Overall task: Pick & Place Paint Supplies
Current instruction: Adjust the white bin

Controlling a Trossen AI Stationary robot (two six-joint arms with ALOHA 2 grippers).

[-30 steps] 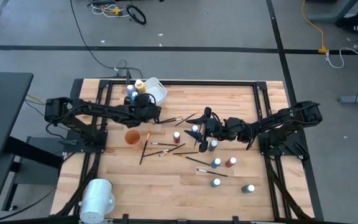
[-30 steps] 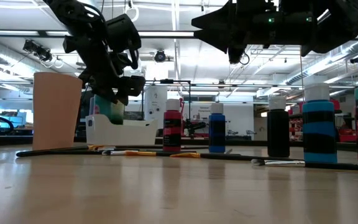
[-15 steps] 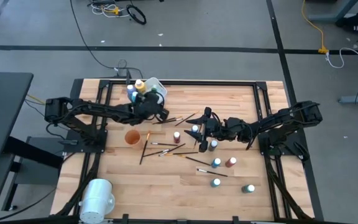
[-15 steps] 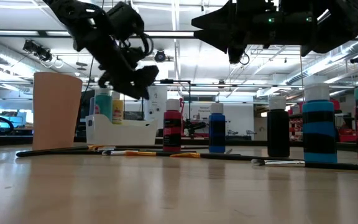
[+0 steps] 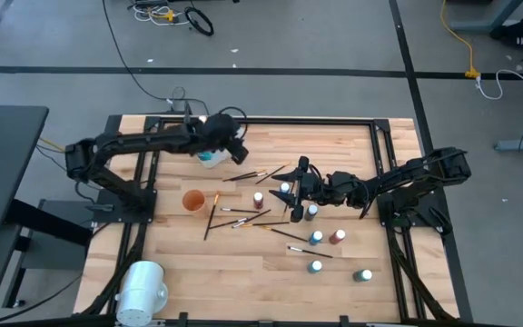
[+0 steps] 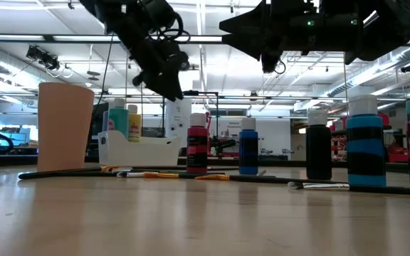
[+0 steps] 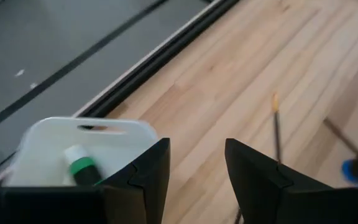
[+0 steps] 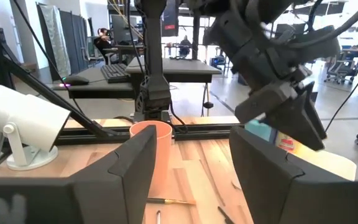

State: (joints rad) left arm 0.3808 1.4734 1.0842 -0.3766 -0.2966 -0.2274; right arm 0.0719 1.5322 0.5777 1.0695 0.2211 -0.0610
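Observation:
The white tub (image 5: 211, 161) stands at the table's far left with bottles in it: a teal bottle (image 6: 118, 119), a yellow one (image 6: 134, 122) and a green one with a white cap (image 7: 79, 165). My left gripper (image 5: 239, 150) hangs open above the tub's right end, slanting down, with nothing between its fingers (image 7: 148, 177). More paint bottles (image 5: 316, 238) stand upright and brushes (image 5: 243, 218) lie flat mid-table. My right gripper (image 5: 280, 193) hovers open and level above those bottles, holding nothing.
An orange cup (image 5: 193, 200) stands left of the brushes. A large white cylinder (image 5: 142, 288) lies at the near left corner. A red bottle (image 6: 198, 146), a blue one (image 6: 248, 149) and a black one (image 6: 319, 151) stand in a row. Bare wood lies along the near edge.
My left gripper has risen out of the tub and swung right and a little toward the table's far edge, turning and tipping up as it went. The teal bottle it was down beside stays standing in the tub.

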